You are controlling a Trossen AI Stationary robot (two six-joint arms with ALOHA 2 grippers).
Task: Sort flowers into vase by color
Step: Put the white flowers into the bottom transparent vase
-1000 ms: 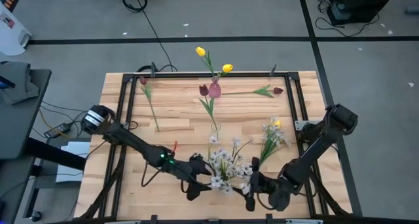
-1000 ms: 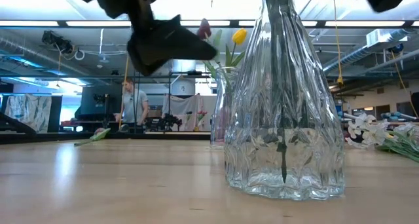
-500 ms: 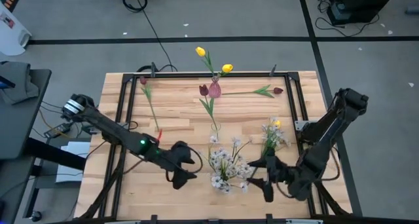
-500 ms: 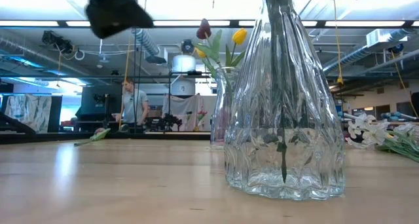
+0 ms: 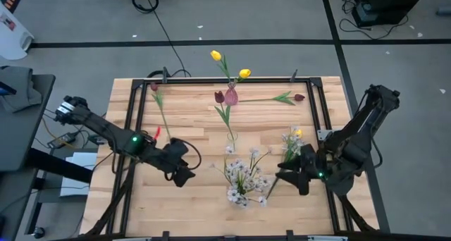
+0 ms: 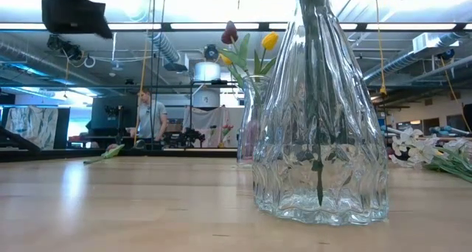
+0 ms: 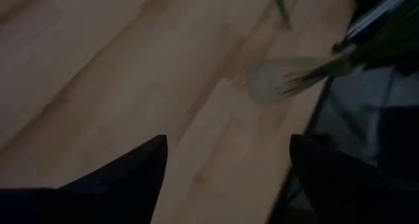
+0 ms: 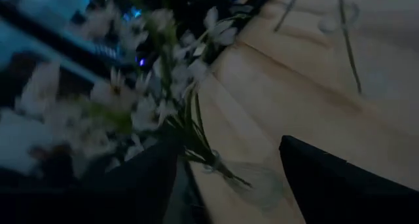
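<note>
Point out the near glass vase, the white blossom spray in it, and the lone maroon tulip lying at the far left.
near glass vase (image 6: 321,134), low view, ribbed body
white blossom spray (image 5: 243,176), high view, blossom cluster
maroon tulip (image 5: 154,87), high view, flower head

White blossom sprays (image 5: 243,176) stand bunched in a clear glass vase (image 5: 235,196) near the worktop's front edge. Behind it, a second vase (image 5: 230,137) holds a maroon tulip (image 5: 219,96) and two yellow tulips (image 5: 215,56). More white sprays (image 5: 292,146) lie to the right; two maroon tulips (green-stemmed) lie flat, one at the back left (image 5: 154,87), one at the back right (image 5: 299,97).
</note>
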